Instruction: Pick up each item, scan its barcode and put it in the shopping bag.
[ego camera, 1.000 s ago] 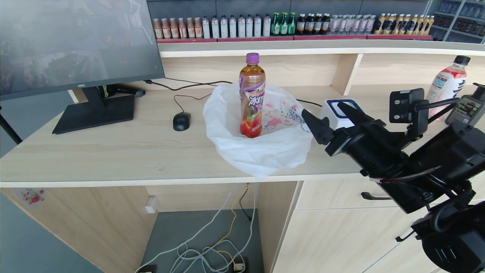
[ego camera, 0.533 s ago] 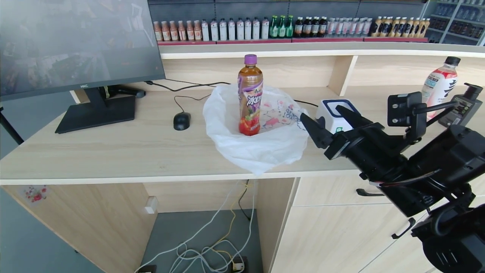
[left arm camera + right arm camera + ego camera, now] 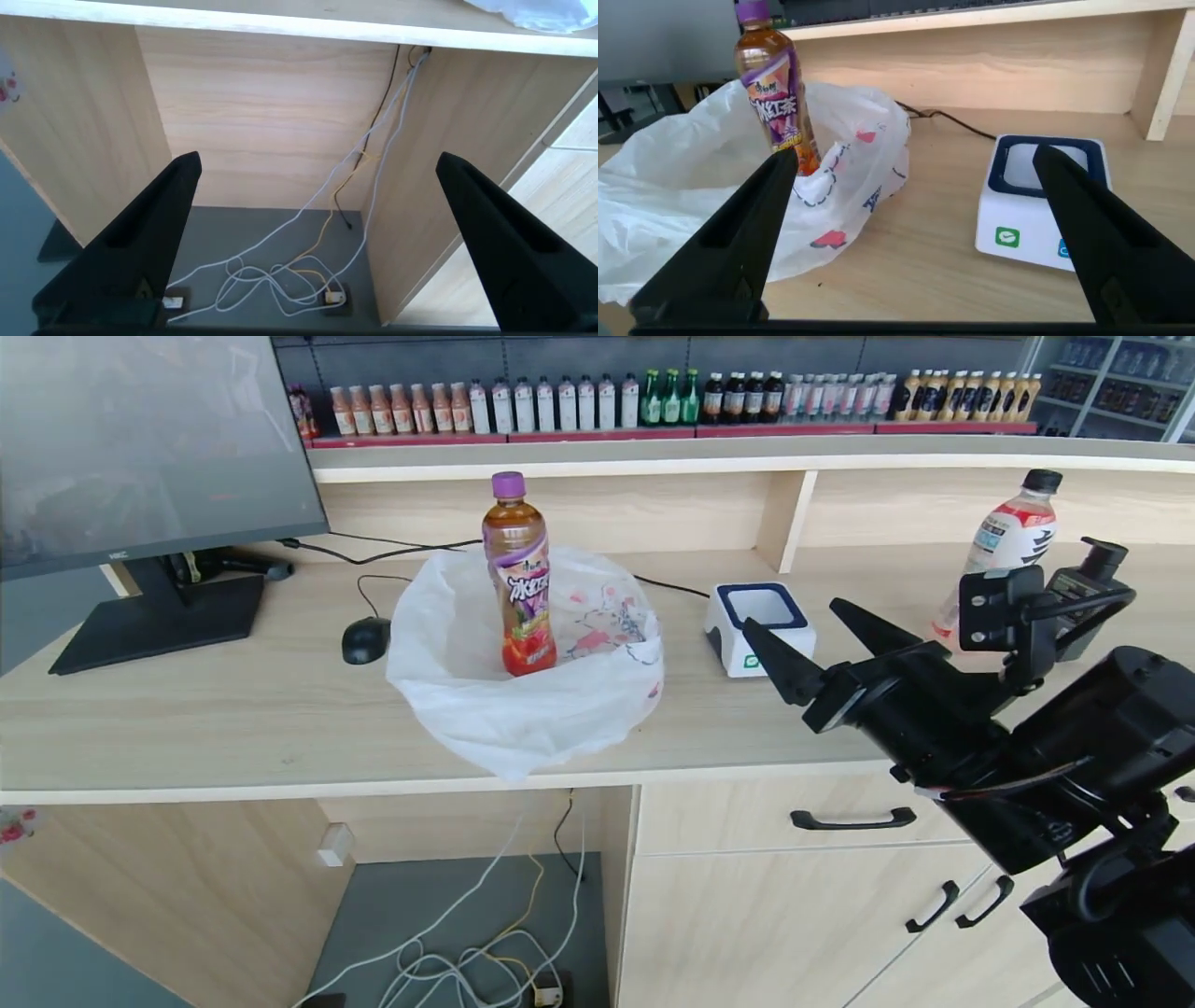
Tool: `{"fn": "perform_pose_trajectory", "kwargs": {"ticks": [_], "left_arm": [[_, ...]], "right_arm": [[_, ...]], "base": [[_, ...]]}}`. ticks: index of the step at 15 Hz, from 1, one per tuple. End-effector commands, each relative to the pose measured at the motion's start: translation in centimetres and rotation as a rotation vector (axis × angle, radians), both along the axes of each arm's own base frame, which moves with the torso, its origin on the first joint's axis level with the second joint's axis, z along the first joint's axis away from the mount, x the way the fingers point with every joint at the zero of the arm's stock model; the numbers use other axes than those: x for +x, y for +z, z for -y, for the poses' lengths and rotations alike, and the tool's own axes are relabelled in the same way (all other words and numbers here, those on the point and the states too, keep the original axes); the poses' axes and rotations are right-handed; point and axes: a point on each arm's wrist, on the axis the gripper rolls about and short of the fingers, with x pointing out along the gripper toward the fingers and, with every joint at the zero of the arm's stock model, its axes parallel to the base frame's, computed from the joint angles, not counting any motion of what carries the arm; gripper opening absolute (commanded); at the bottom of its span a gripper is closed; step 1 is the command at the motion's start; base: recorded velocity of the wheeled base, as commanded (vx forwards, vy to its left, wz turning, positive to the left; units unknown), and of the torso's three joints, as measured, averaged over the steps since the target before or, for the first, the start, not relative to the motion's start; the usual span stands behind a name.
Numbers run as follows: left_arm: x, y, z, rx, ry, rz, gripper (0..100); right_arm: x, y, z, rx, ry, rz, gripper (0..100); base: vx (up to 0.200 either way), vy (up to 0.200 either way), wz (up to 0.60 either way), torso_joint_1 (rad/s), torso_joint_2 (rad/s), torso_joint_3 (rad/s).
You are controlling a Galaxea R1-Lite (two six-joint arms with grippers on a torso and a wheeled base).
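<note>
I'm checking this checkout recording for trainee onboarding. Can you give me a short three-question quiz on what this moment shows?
1. True or false: the purple-capped bottle stands upright inside the shopping bag.
2. What stands between the shopping bag and the white bottle? A) mouse B) barcode scanner C) monitor
3. Fill in: the right end effector holds nothing, and its jaws are ____.

Key: 1 true; 2 B; 3 open.

The bench (image 3: 187, 709) is carrying one shopping bag (image 3: 523, 709), one scanner (image 3: 758, 630), one mouse (image 3: 365, 640), one monitor (image 3: 140, 439) and three bottles: a purple-capped bottle (image 3: 519, 579) inside the bag, a black-capped bottle (image 3: 1006, 537) and a pump bottle (image 3: 1088, 581) well apart from it.
</note>
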Motion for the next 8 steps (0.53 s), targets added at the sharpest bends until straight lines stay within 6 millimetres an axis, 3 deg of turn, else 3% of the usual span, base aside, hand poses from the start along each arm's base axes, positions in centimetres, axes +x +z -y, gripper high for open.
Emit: {"fn": "perform_pose_trajectory", "kwargs": {"ticks": [1, 8], "left_arm": [[0.00, 0.00, 0.00, -0.002, 0.000, 0.000, 100], [0.00, 0.00, 0.00, -0.003, 0.000, 0.000, 100]], "right_arm": [[-0.17, -0.04, 0.08, -0.001, 0.000, -0.002, 100], [-0.31, -0.09, 0.17, -0.002, -0.002, -0.005, 100]], "base": [[0.000, -0.200, 0.00, 0.002, 0.00, 0.002], [0.000, -0.200, 0.00, 0.001, 0.00, 0.002]]}}
